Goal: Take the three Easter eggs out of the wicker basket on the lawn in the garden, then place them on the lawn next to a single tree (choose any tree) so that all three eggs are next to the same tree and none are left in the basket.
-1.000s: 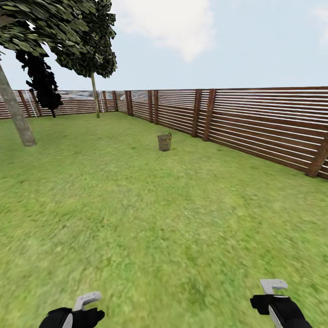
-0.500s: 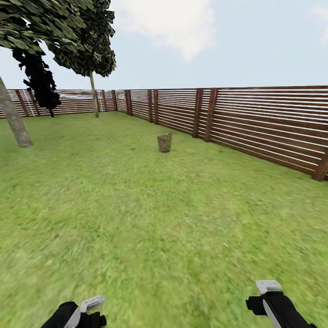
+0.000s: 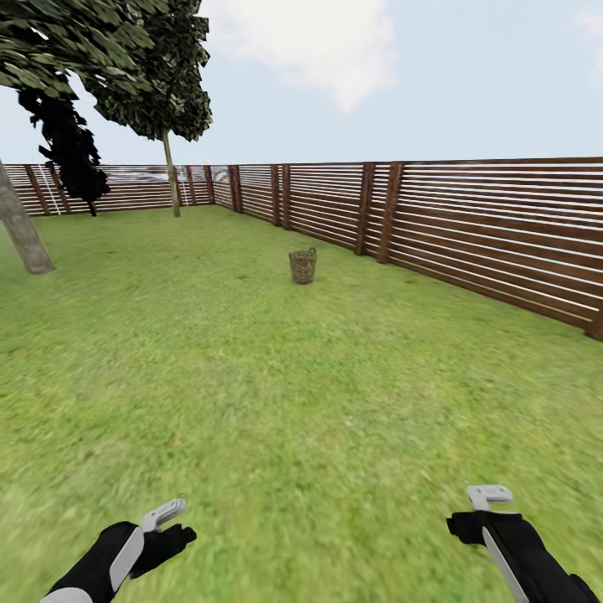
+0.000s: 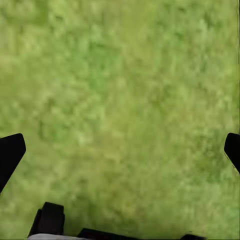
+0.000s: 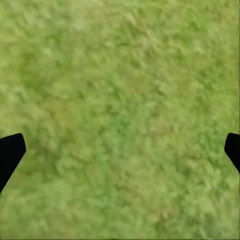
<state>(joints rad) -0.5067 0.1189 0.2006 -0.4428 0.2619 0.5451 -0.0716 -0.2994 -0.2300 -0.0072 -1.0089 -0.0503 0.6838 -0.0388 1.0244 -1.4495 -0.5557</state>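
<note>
both grippers higher now (wicker basket (image 3: 302, 266) upright)

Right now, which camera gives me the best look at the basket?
The head view: the basket stands upright on the lawn, far ahead near the fence. Both wrist views look down at grass between open fingers, with no basket in them.

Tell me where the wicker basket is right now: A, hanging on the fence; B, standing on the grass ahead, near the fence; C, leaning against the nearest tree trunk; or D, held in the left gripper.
B: in the head view the wicker basket stands upright on the lawn far ahead of both grippers, with the slatted fence behind it.
</note>
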